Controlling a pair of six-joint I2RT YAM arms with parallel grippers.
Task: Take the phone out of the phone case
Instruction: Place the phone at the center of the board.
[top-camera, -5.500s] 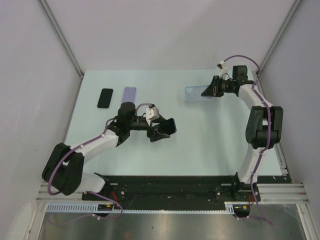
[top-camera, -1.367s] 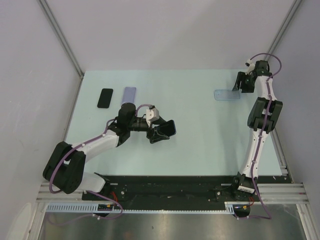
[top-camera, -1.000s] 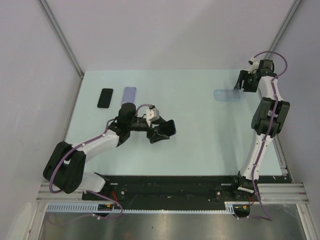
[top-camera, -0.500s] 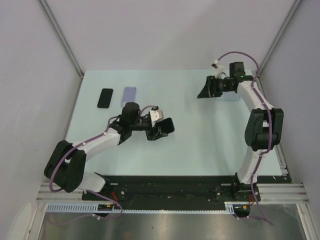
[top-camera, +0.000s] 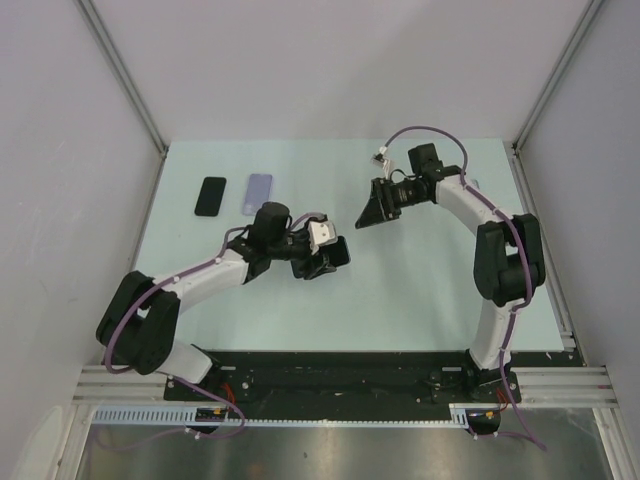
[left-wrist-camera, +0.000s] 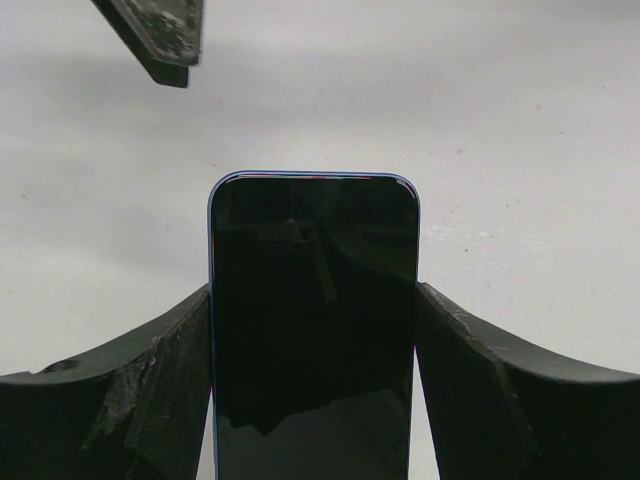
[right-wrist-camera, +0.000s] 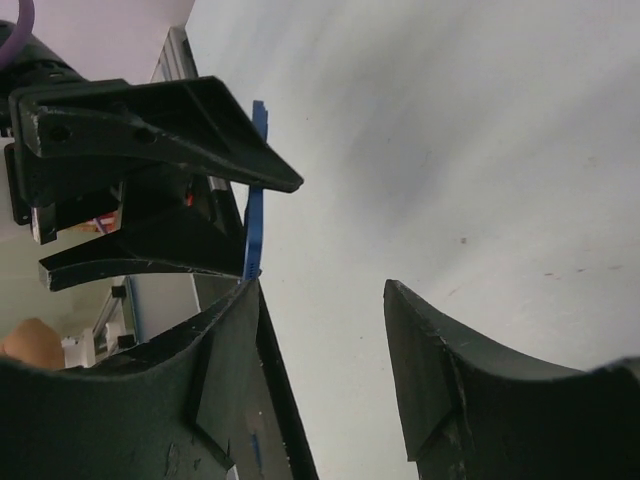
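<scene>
Your left gripper (top-camera: 328, 256) is clamped on the phone (left-wrist-camera: 313, 330), one finger against each long edge. The dark screen faces its wrist camera, and a thin blue rim shows. In the top view the pair sits just left of centre. Your right gripper (right-wrist-camera: 320, 290) stands partly open with nothing between its fingers, near the left one, just above and right of it. At the upper left of the worktop (top-camera: 420, 280), a black handset (top-camera: 211, 196) and a lilac rectangle (top-camera: 259, 188) lie flat, side by side.
</scene>
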